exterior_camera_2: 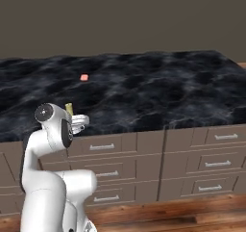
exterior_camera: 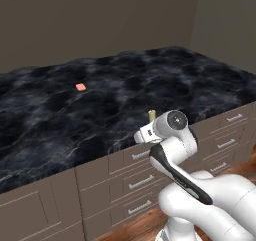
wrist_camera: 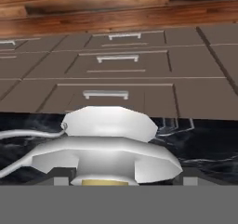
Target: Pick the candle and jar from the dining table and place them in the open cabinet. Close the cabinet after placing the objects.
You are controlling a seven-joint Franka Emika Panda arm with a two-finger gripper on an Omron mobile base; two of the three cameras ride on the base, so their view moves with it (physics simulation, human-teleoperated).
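At near edge of dining table: hand spread wide astride candle, grip unclear.

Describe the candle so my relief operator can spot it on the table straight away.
Start at the black marble table and follow its near edge above the drawers. The candle stands there, just behind the robot's hand, close up in the hand view. It is an upright yellowish stick in a silvery round holder, unlike the flat orange piece lying farther back.
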